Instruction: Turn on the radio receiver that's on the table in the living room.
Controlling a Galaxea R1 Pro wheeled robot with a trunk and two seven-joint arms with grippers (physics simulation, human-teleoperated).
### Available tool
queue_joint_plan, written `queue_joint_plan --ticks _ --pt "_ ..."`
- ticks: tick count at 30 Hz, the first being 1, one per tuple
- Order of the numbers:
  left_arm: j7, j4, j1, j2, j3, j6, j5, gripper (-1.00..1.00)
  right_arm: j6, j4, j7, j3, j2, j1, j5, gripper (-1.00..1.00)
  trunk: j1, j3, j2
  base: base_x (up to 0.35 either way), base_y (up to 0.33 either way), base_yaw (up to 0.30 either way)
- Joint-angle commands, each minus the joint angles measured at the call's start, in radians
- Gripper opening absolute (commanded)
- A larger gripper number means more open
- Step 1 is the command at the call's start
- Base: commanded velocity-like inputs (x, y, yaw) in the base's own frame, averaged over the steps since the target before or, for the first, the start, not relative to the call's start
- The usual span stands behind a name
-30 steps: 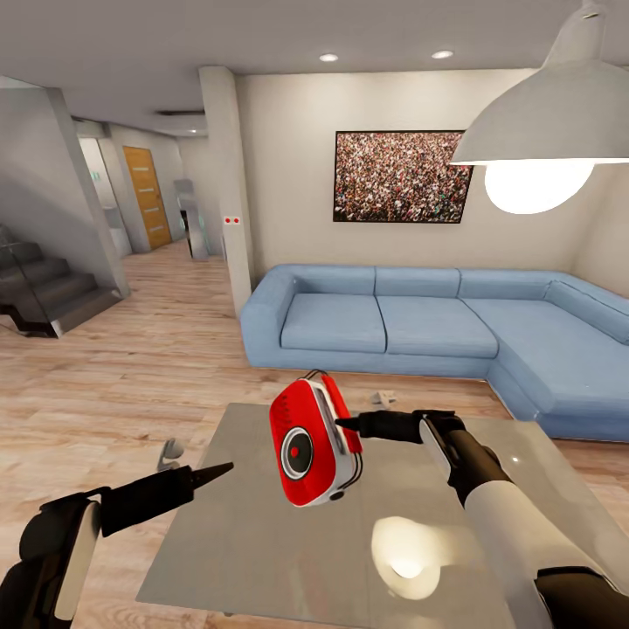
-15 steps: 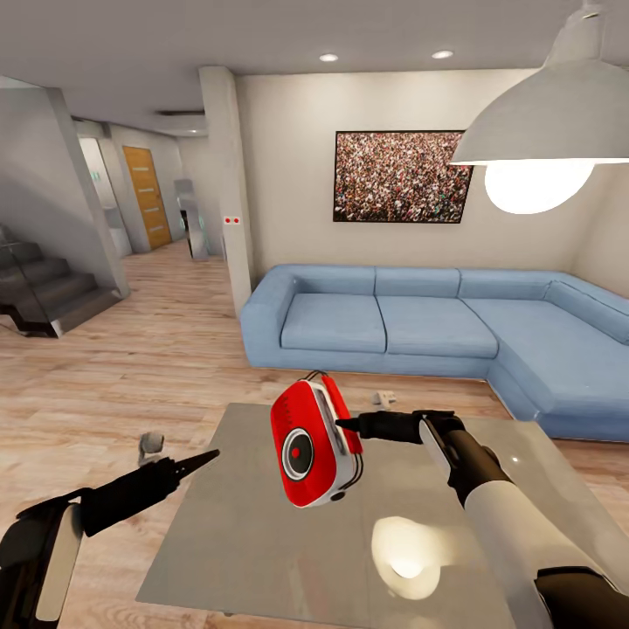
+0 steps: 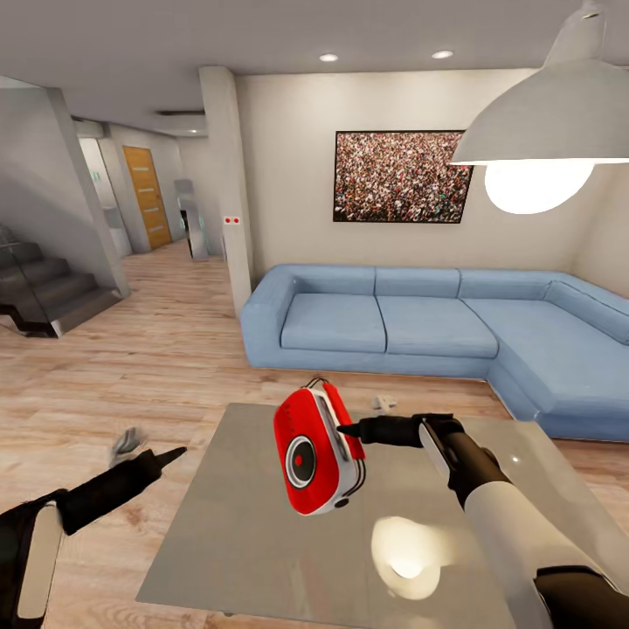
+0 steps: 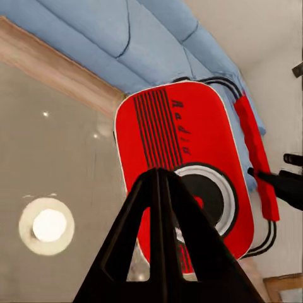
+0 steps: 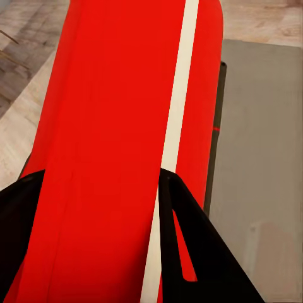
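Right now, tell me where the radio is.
In the head view the radio is at centre, held up above the table by the right gripper, in front of the blue sofa.

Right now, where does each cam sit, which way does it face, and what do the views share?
Head view: on the robot's head, looking forward and down over the grey table toward the blue sofa; both arms show, the right gripper gripping the red radio receiver, the left gripper off to the side.
Left wrist view: by the left gripper, facing the radio's dial face.
Right wrist view: by the right gripper, looking along the radio's side.
Shared: radio and table.
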Motion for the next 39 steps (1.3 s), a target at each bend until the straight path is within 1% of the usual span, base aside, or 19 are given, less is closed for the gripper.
queue_joint_plan --ticks 1,3,5,9,11,17,19,21,28,34,39 --pt "0.029 0.003 -0.006 0.000 0.018 -0.004 0.015 -1.00 0.003 0.002 0.001 -0.002 0.000 0.000 -0.009 -1.00 0.000 0.000 0.000 0.000 0.000 0.000" --pt "0.083 0.005 -0.014 0.001 0.037 -0.008 0.043 -1.00 0.003 0.005 0.000 -0.002 0.000 0.000 -0.007 -1.00 0.000 0.000 0.000 0.000 0.000 0.000" --pt "0.124 0.005 -0.017 0.000 0.045 -0.011 0.057 -1.00 0.003 0.006 0.000 -0.002 0.000 0.000 -0.006 -1.00 0.000 0.000 0.000 0.000 0.000 0.000" --pt "0.151 0.003 -0.018 -0.004 0.041 -0.017 0.067 -1.00 0.004 0.007 0.000 -0.001 0.000 0.000 -0.006 -1.00 0.000 0.000 0.000 0.000 0.000 0.000" --pt "0.154 0.001 -0.019 -0.005 0.015 -0.017 0.068 -1.00 0.004 0.007 0.000 -0.001 0.000 0.000 -0.006 -1.00 0.000 0.000 0.000 0.000 0.000 0.000" --pt "0.157 0.003 -0.019 -0.004 -0.118 -0.018 0.067 -1.00 0.004 0.008 0.000 -0.002 0.000 0.000 -0.005 -1.00 0.000 0.000 0.000 0.000 0.000 0.000" --pt "0.156 0.004 -0.019 -0.004 -0.156 -0.016 0.067 -1.00 0.004 0.008 0.000 -0.002 0.000 0.000 -0.005 -1.00 0.000 0.000 0.000 0.000 0.000 0.000" --pt "0.152 0.007 -0.020 -0.003 -0.184 -0.012 0.067 -1.00 0.004 0.008 0.000 -0.002 0.000 0.000 -0.005 -1.00 0.000 0.000 0.000 0.000 0.000 0.000" --pt "0.145 0.014 -0.027 -0.005 -0.231 -0.009 0.067 -1.00 0.004 0.008 0.000 -0.002 0.000 0.000 -0.003 -1.00 0.000 0.000 0.000 0.000 0.000 0.000" --pt "0.146 0.019 -0.043 -0.008 -0.253 -0.008 0.066 -1.00 0.004 0.008 0.000 -0.002 0.003 0.000 0.004 -1.00 0.000 0.000 0.000 0.000 0.000 0.000" --pt "0.147 0.025 -0.050 -0.008 -0.259 -0.008 0.064 -1.00 0.004 0.008 0.000 -0.002 0.003 0.000 0.019 -1.00 0.000 0.000 0.000 0.000 0.000 0.000"
